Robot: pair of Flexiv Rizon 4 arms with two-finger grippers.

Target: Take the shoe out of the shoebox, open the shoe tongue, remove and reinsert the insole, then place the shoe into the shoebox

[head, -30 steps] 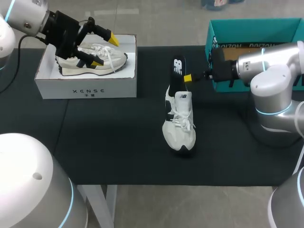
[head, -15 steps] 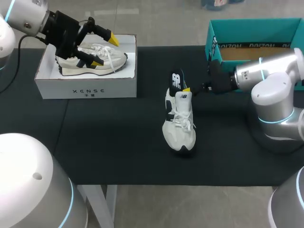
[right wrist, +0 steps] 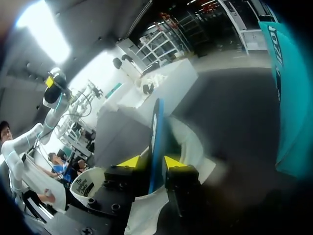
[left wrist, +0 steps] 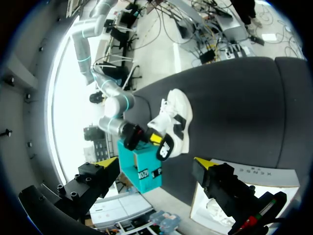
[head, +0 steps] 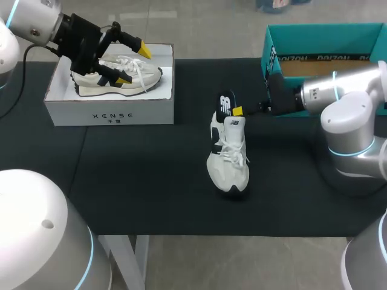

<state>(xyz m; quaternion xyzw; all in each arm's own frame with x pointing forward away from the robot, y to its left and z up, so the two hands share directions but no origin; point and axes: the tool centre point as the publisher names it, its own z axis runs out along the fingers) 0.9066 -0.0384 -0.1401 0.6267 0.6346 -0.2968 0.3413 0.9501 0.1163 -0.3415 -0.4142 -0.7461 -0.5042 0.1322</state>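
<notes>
My right gripper [head: 239,110] is pinched shut on the edge of the black foam insole [head: 225,101], holding it upright with its lower end at the heel opening of the white-and-black lace-up sneaker [head: 228,158]; I judge this grip is meant to feed it inside. The sneaker lies on the dark table [head: 151,175], outside the teal cardboard shoebox [head: 326,31]. My left gripper [head: 133,65] hangs wide open and empty over the white cardboard box [head: 109,112], out of the way

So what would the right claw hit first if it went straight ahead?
Probably the heel opening of the white shoe: the right claw, shut on the black insole, points straight at it; depth is unclear.
</notes>
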